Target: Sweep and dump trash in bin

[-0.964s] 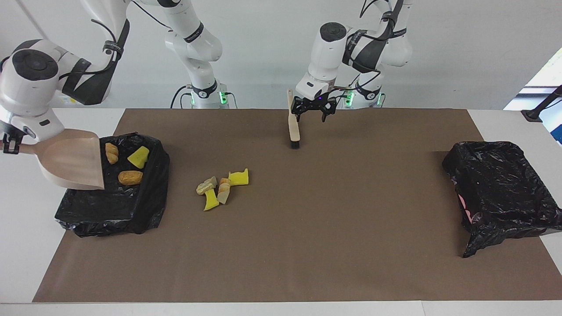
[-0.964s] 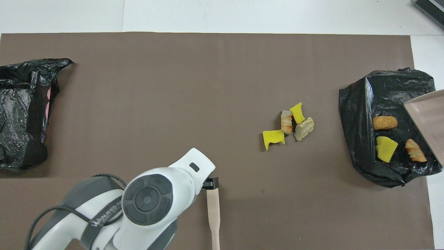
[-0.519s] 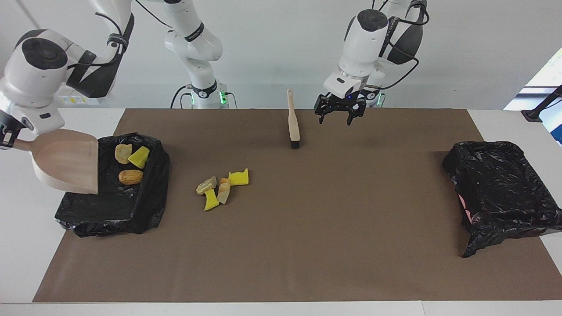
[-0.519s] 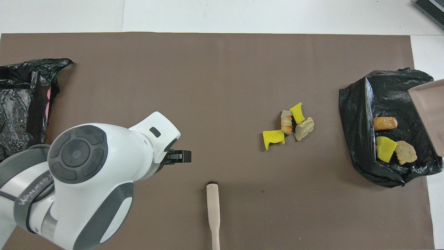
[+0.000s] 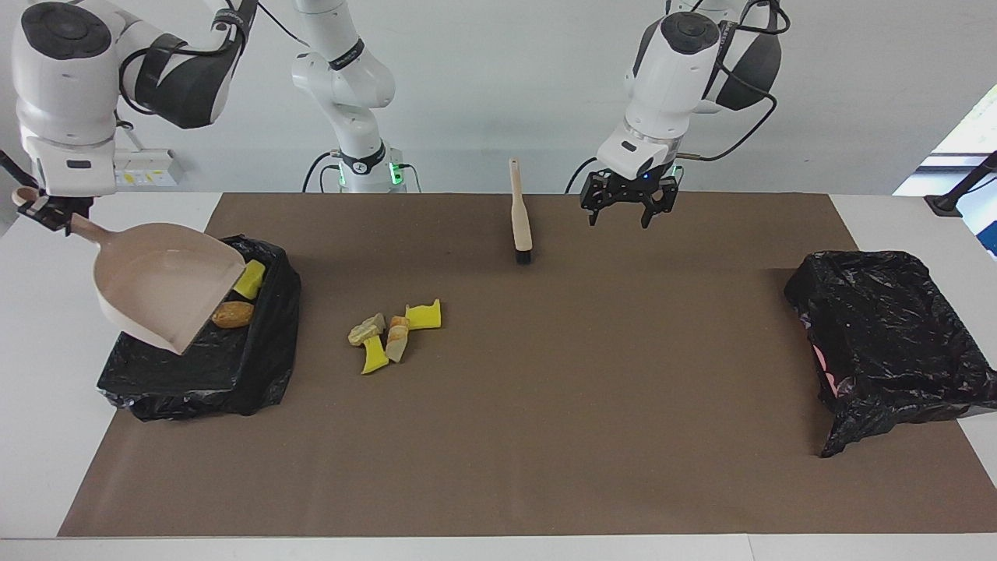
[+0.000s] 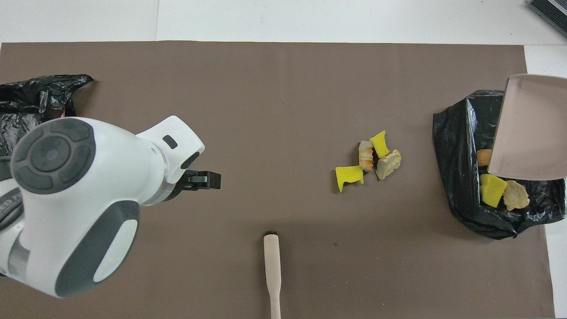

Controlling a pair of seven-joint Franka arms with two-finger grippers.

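Lying in two groups, the trash is split: four pieces (image 5: 393, 333) sit loose on the brown mat (image 5: 545, 436) at centre-left of the facing view, while three lumps (image 6: 500, 191) rest in the black-lined bin (image 5: 257, 366) at that view's left edge, so the job looks partly done. The beige dustpan (image 5: 163, 284) hangs over that bin, mouth tipped down toward it, already empty; the right end effector (image 5: 40, 212), at upper left of the frame, is pinching the pan's handle. The brush (image 5: 519, 222) lies on the mat at upper centre, put down where either arm could fetch it. The left end effector (image 5: 625, 210) hovers beside it with fingers spread, holding nothing. A second lined bin (image 5: 888, 335) sits at the right edge of the bench (image 5: 896, 218). Compared with a second ago, the left end effector has pulled up and away, and the dustpan has been lifted and turned.
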